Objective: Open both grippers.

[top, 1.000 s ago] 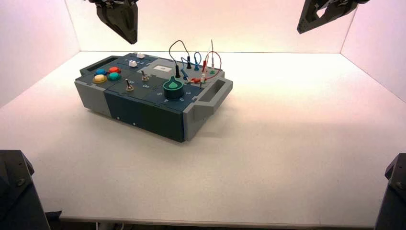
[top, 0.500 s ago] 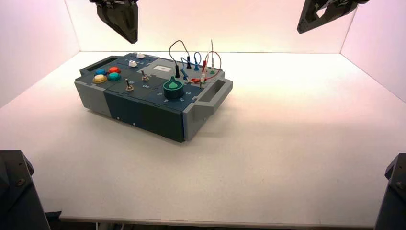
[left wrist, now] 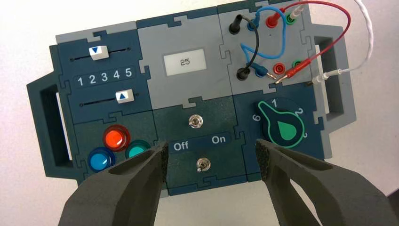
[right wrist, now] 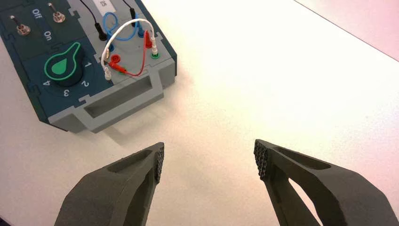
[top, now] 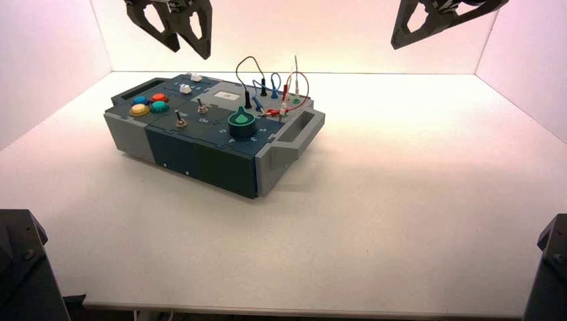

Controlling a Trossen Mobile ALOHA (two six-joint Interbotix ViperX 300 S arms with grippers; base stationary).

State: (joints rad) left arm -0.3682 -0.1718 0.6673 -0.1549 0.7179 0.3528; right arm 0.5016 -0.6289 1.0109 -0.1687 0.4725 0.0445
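Your box (top: 214,130) sits untouched at ten o'clock of table centre; above it, the left gripper (top: 189,41) at eleven and the right gripper (top: 409,37) at one have both just spread from closed — fingers parted, holding nothing; I'd judge the task done.

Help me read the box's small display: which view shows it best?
The left wrist view: the display faces the camera and reads 25. The high view shows it small and slanted; the right wrist view crops it at the edge.
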